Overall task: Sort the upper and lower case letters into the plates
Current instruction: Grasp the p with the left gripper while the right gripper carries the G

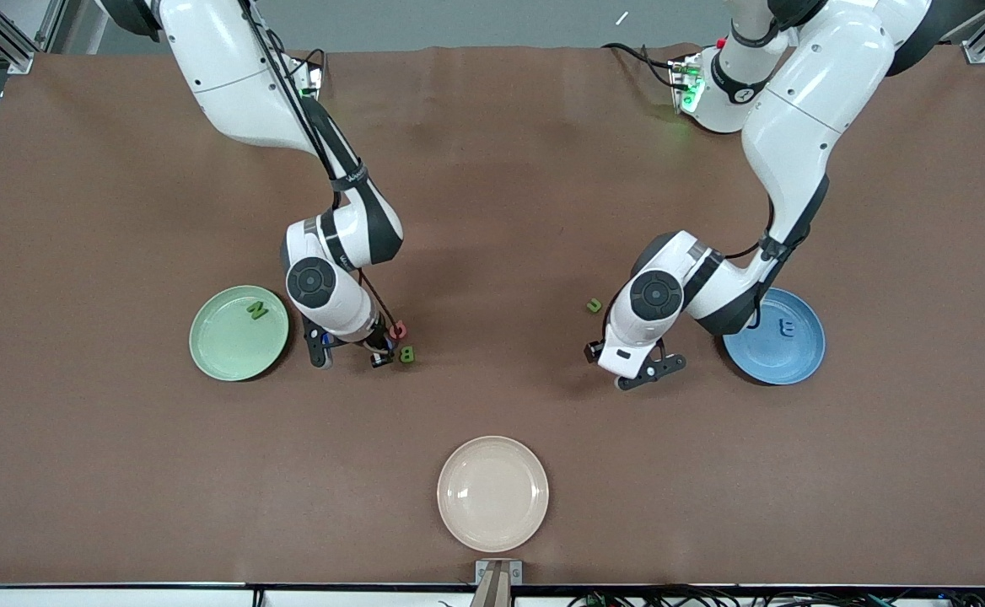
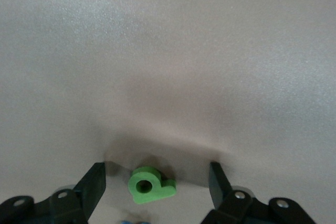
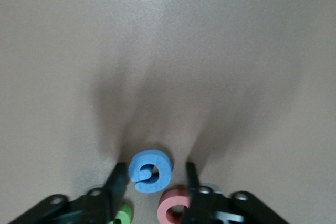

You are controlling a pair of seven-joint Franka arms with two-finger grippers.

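My left gripper (image 2: 157, 183) is low on the table and open, and a green lower case letter (image 2: 151, 184) lies flat between its fingers (image 2: 94, 184) without touching them. In the front view this hand (image 1: 609, 364) covers that letter; a small green letter (image 1: 594, 305) lies just beside it. My right gripper (image 3: 155, 181) is open, its narrowly set fingers either side of a blue letter (image 3: 150, 170) with slim gaps. A red letter (image 3: 173, 208) and a green letter (image 3: 122, 216) lie against it. The pale green plate (image 1: 221, 350) holds a green N (image 1: 257, 310). The blue plate (image 1: 783, 362) holds a blue letter (image 1: 788, 327).
A cream-white plate (image 1: 492, 493) sits near the front edge, midway along the table. The red letter (image 1: 398, 330) and a green B (image 1: 406, 355) lie right by the right gripper (image 1: 381, 354). Brown cloth covers the table.
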